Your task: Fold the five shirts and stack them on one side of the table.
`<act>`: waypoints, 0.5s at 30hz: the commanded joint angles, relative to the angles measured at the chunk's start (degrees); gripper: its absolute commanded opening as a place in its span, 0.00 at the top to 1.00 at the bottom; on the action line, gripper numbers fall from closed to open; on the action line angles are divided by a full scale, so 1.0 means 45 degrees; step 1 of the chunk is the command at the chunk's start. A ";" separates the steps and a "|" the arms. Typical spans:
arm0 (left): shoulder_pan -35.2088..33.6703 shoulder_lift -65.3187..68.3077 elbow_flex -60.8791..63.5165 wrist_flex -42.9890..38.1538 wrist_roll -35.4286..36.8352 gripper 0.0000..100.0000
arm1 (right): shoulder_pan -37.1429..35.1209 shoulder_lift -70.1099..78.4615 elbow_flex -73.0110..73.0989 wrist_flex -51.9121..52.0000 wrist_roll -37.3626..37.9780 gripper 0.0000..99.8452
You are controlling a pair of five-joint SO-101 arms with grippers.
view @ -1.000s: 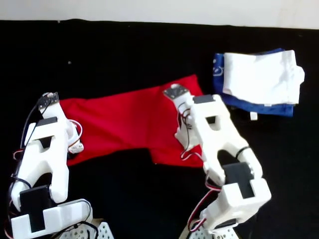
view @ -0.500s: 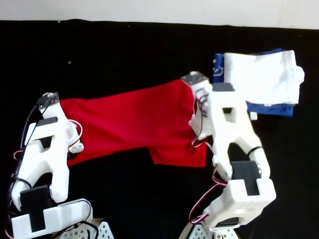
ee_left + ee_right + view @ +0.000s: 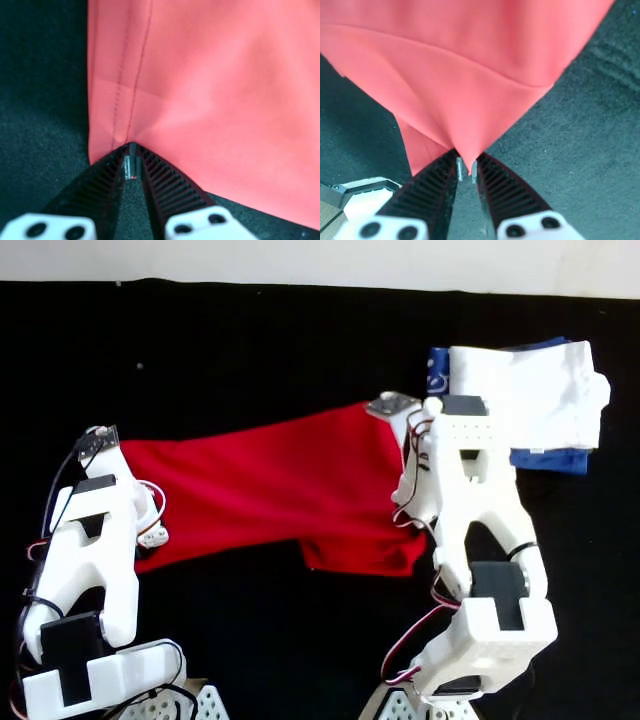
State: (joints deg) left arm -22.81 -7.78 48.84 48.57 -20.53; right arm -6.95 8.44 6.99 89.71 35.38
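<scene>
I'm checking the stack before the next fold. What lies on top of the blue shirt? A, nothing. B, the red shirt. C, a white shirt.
C: a folded white shirt lies on the blue shirt, while the red shirt is spread out beside that stack.

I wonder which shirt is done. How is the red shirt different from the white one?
The red shirt is stretched wide; the white shirt is folded small. The left gripper and right gripper pinch the red shirt; the white shirt lies free on a blue shirt. Both are over the black table.
</scene>
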 commanded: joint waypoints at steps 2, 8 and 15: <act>0.0088 -0.0010 0.0166 -0.0078 0.0078 0.99 | 0.0088 -0.0068 -0.0479 -0.0244 0.0117 0.91; 0.0088 -0.0010 0.0166 -0.0078 0.0078 0.99 | -0.1221 -0.0186 -0.0889 0.0947 0.0059 0.79; 0.0088 -0.0010 0.0166 -0.0078 0.0078 0.99 | -0.3624 -0.0107 -0.1358 0.1338 -0.1153 0.79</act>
State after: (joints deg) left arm -22.81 -7.78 48.84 48.57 -20.53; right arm -18.20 8.53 2.24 95.34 31.52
